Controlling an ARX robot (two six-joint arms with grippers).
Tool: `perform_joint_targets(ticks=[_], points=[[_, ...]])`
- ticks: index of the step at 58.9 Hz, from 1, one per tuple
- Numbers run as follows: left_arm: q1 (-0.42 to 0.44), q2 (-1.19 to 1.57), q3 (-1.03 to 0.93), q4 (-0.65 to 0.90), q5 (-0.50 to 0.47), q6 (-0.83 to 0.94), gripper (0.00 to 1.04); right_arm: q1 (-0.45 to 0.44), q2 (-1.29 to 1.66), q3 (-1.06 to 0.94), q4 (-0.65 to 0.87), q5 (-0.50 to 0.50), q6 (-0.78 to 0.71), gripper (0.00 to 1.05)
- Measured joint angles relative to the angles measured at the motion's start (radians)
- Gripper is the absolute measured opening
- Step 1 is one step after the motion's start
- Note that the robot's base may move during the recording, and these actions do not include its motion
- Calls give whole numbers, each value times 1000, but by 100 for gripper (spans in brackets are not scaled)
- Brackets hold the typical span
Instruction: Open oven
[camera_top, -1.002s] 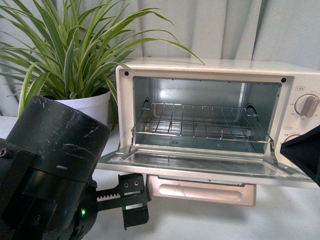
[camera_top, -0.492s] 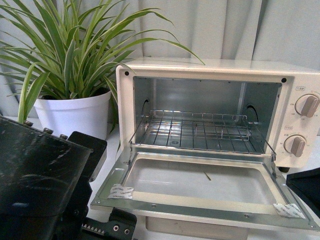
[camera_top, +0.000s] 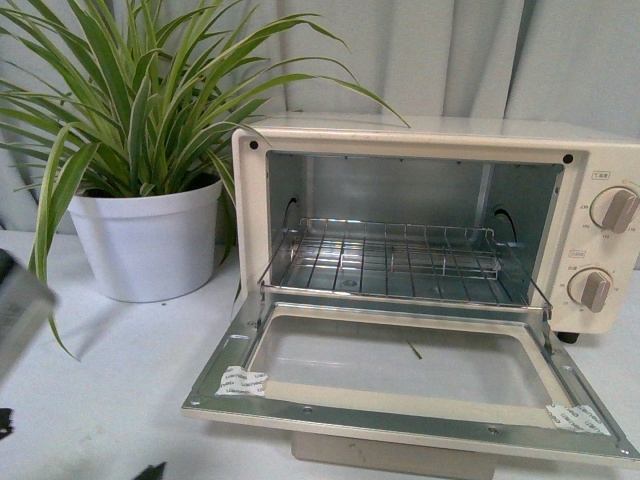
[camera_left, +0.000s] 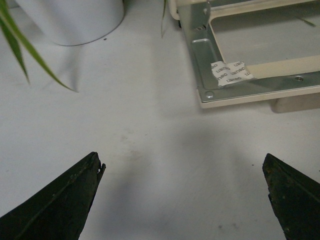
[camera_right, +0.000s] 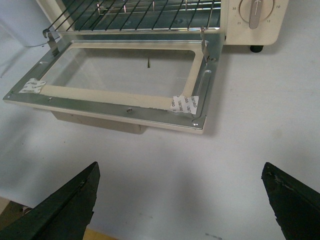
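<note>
Oven door (camera_top: 400, 420) now fully down, unobstructed

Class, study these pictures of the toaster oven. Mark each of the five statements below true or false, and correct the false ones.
1. The door of the oven lies folded down, open. True.
2. A tray of food sits on the wire rack. False: the rack is bare.
3. The left hand grips the door's handle. False: it is open above the table, short of the door's corner, and holds nothing.
4. In the front view, a potted plant stands to the left of the oven. True.
5. The right hand is shut. False: its fingers stand wide apart with nothing between them.
</note>
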Motion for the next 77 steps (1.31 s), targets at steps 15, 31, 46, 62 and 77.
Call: perform_joint_targets(ticks=[15, 31, 46, 62, 77], points=[[23, -457, -129, -206, -59, -9, 98, 23, -332, -92, -153, 66, -27, 95], [3, -807, -180, -441, -129, -40, 98, -37, -434, -154, -87, 36, -19, 95], [6, -823, -183, -447, -128, -61, 98, -13, -453, -171, -38, 90, -35, 92], [226, -1008, -257, -360, 90, -28, 49, -98, -525, -212, 50, 161, -145, 40], [414, -1067, -258, -417, 268, -23, 4, -219, -532, -212, 44, 75, -154, 1]])
